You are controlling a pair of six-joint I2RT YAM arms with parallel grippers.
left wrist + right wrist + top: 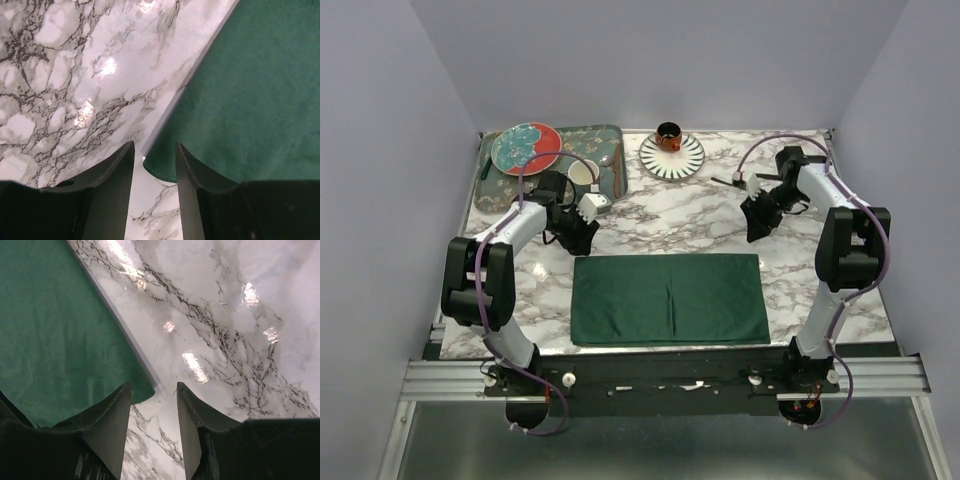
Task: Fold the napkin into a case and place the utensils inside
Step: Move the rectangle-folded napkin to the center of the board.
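Left gripper [155, 146] and right gripper [154, 386] both hang with jaws parted and empty, one at each far corner of the napkin [668, 298], which lies spread flat on the marble table [700, 215], near its front edge.

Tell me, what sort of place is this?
Probably a lab test booth, not a dining room: plain walls box in a marble-look tabletop, two robot arms bolted at its edge, a green napkin laid out.

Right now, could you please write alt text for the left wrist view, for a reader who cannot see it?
The left gripper, jaws open and empty, hovers over one corner of the dark green, slightly shiny cloth napkin, lying flat on the white marble-patterned table.
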